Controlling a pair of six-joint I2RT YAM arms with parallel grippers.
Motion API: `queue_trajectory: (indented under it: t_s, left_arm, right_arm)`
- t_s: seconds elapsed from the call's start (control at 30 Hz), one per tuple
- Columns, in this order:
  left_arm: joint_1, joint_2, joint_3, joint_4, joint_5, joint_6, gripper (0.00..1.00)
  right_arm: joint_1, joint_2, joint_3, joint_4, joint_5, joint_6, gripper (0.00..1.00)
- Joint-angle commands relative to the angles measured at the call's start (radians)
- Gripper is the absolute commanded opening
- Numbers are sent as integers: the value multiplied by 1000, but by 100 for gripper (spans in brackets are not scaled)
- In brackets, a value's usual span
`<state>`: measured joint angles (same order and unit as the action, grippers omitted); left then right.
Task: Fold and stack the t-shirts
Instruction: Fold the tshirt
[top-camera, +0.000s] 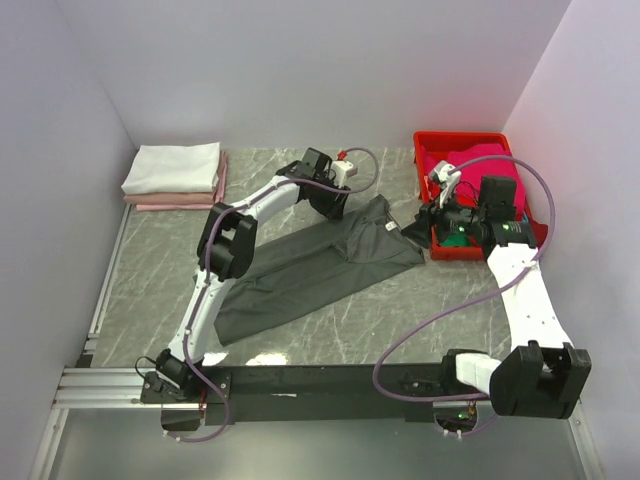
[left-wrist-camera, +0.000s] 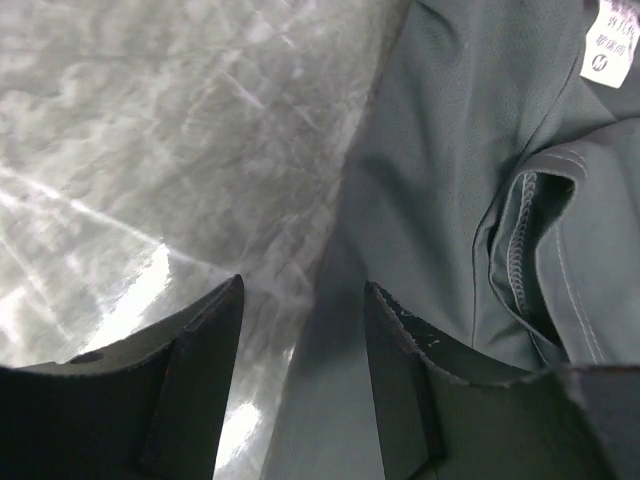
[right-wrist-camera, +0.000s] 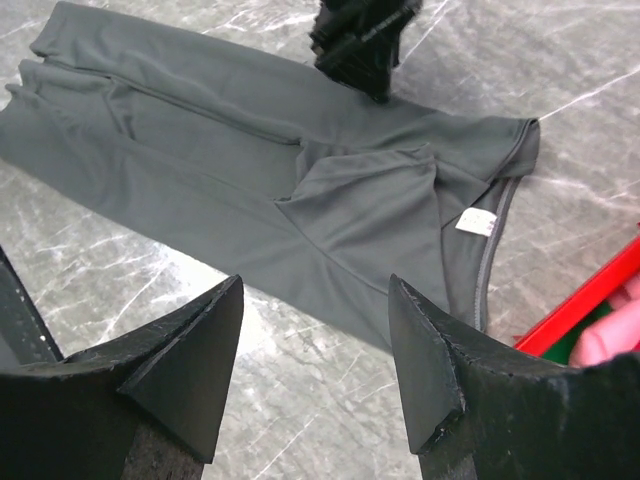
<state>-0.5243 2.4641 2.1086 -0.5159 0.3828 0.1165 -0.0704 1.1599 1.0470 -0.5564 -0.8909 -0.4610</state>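
Charcoal-grey tee (top-camera: 320, 265) lies flat mid-table on the marble table (top-camera: 130, 300). Its long axis runs from the hem at 8 o'clock to the collar at 2 o'clock in the overhead view. It is folded to a long narrow strip with one sleeve flapped in over the middle and the white size label (right-wrist-camera: 478, 222) showing by the neck. A few soft ridges, otherwise smooth. My left gripper (left-wrist-camera: 300, 300) hangs low over the far edge of the collar end, half open and empty. One finger is over bare marble, the other over cloth, and the cloth's edge runs between them. My right gripper (right-wrist-camera: 315, 295) is part open and empty, just off the collar end at 3 o'clock, with the tee ahead of it toward 9. Both tools sit at the collar end and neither is near the hem. My judgement is that the coming fold runs along that axis, collar toward 8 o'clock. The white tee (top-camera: 172, 165) is stacked on the pale pink tee (top-camera: 175, 203) at 10 o'clock. The magenta tee (top-camera: 472, 158) and green tee (top-camera: 458, 240) wait in the red crate (top-camera: 460, 137) at 2 o'clock.
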Motion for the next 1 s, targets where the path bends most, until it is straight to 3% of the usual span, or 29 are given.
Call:
queue_trajectory:
  t_s: [0.0, 0.2, 0.3, 0.43, 0.6, 0.67, 0.87, 0.97]
  left_arm:
    - [-2, 1, 76, -7, -16, 29, 56]
    - [-17, 10, 36, -21, 56, 41, 55]
    - [-31, 25, 28, -35, 57, 45, 49]
    - [-43, 44, 39, -61, 50, 43, 33]
    - [-45, 26, 16, -72, 94, 49, 24]
    - [-45, 13, 5, -61, 53, 40, 0]
    - [42, 19, 33, -13, -136, -116, 0]
    - [119, -19, -24, 36, -133, -233, 0]
  right_arm:
    - [-14, 4, -10, 23, -54, 8, 67]
    - [-16, 26, -5, 18, -71, 8, 67]
    - [-16, 27, -8, 18, -69, 8, 67]
    - [-19, 23, -12, 21, -68, 12, 67]
    - [-19, 35, -7, 13, -68, 8, 66]
    - [-19, 41, -7, 12, -65, 13, 66]
    - [-19, 53, -10, 19, -30, 22, 66]
    - [-17, 89, -10, 27, -2, 42, 66]
